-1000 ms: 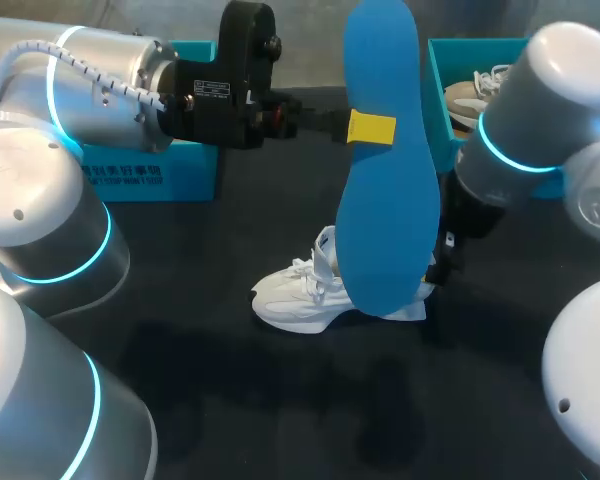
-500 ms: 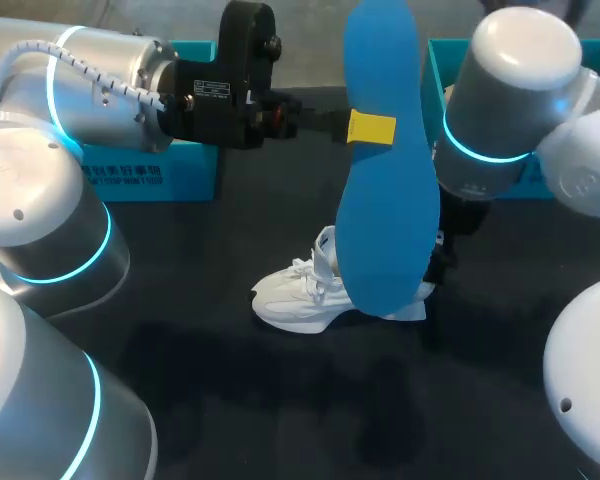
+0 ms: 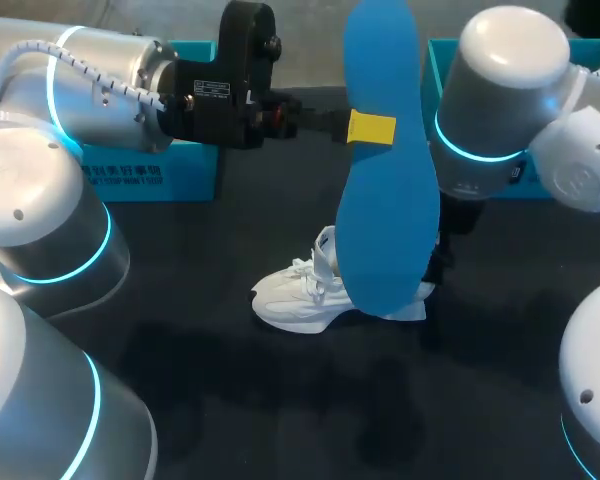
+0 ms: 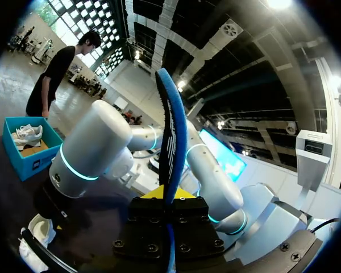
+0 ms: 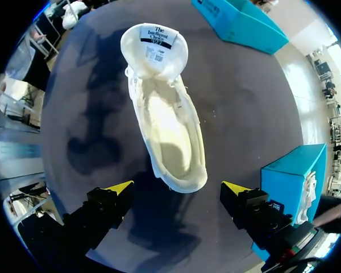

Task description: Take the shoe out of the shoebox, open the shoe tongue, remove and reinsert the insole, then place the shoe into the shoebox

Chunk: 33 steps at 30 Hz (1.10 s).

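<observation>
shoe [image 5: 167, 131]: white, on table [image 3: 230, 400], tongue open, below right fingers [image 5: 120, 187]
insole [image 3: 385, 220]: blue, upright, clamped in left fingers [image 3: 372, 128]
right fingers: spread wide, empty

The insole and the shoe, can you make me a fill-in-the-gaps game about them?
1. The left end effector is shut on the insole, which is coloured ____.
2. The shoe resting on the black table is coloured ____.
3. The right end effector, with the shoe ahead of it, is not shut but ____.
Missing words: blue; white; open.
</observation>
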### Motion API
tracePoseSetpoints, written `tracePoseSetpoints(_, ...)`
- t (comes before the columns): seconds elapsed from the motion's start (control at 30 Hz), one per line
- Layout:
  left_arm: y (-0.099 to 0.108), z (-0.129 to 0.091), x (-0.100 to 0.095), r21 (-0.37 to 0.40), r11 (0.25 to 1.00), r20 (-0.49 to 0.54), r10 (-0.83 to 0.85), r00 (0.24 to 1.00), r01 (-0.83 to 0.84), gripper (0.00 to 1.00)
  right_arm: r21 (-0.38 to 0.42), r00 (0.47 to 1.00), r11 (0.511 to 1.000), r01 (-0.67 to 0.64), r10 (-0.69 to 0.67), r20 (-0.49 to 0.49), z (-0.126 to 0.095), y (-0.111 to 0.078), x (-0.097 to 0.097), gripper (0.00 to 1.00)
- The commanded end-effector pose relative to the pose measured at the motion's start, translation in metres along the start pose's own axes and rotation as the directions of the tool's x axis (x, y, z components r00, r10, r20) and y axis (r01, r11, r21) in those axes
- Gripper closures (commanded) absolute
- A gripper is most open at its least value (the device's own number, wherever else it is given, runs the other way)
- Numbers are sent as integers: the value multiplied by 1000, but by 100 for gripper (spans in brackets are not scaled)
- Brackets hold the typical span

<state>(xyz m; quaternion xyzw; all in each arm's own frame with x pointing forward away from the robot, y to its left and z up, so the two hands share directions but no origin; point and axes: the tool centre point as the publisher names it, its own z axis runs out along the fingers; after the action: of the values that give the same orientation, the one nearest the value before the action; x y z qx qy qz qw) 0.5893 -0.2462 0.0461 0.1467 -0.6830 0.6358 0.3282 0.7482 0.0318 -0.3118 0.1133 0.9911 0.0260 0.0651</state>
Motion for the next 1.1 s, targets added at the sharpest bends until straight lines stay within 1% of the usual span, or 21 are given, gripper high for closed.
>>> tracePoseSetpoints(0.03, 1, 0, -1, 2, 1000, -1, 1, 1000, -1, 100, 1, 1000, 1000, -1, 1, 5, 0, -1, 2, 0)
tracePoseSetpoints(0.53, 1, 0, -1, 2, 1000, -1, 1, 1000, -1, 100, 1, 1000, 1000, -1, 1, 5, 0, -1, 2, 0)
tracePoseSetpoints(0.7, 1, 0, -1, 2, 1000, -1, 1, 1000, -1, 100, 12, 999, 999, 42, -42, -4, 2, 12, -13, 0)
tracePoseSetpoints(0.87, 1, 0, -1, 2, 1000, -1, 1, 1000, -1, 100, 20, 999, 999, 48, -48, -5, 2, 26, -25, 0)
tracePoseSetpoints(1.1, 1, 0, -1, 2, 1000, -1, 1, 1000, -1, 100, 10, 997, 997, 75, -75, -4, 15, 52, -38, 0)
